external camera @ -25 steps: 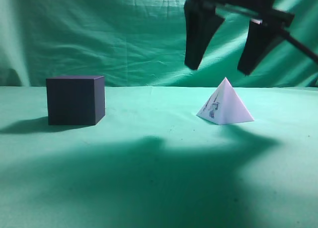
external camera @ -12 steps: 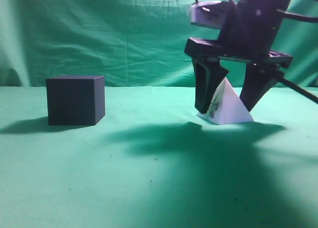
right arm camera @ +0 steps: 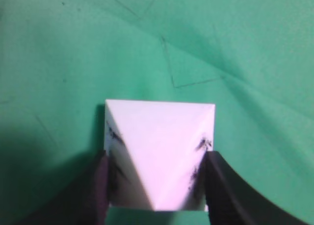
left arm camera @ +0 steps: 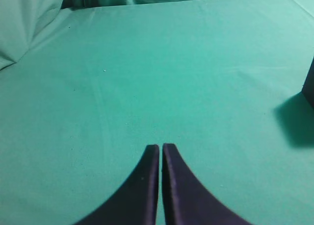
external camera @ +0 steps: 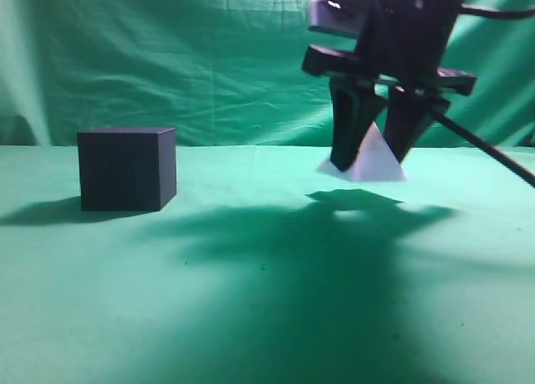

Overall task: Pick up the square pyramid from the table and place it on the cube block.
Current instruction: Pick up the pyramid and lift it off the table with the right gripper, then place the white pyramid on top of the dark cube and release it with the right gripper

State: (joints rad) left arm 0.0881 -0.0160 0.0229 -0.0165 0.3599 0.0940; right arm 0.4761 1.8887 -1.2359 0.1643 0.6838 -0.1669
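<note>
Pyramid transfer, lift phase. Table (external camera: 251, 317): green cloth, bearing the cube block (external camera: 127, 168) at left. Right gripper (external camera: 372, 154), at right and well apart from the cube: fingers clamped on two opposite sloping faces of the square pyramid (external camera: 372, 160), which hangs just clear of the cloth above its own shadow. Left gripper (left arm camera: 161, 151): fingers together, empty, hovering over bare cloth. Next move, as judged: carry the pyramid leftward, raise it above the cube's top face, and set its base squarely down.

White pyramid (right arm camera: 157, 151) (dark scribbles), navy-black cube (external camera: 127, 168)
</note>
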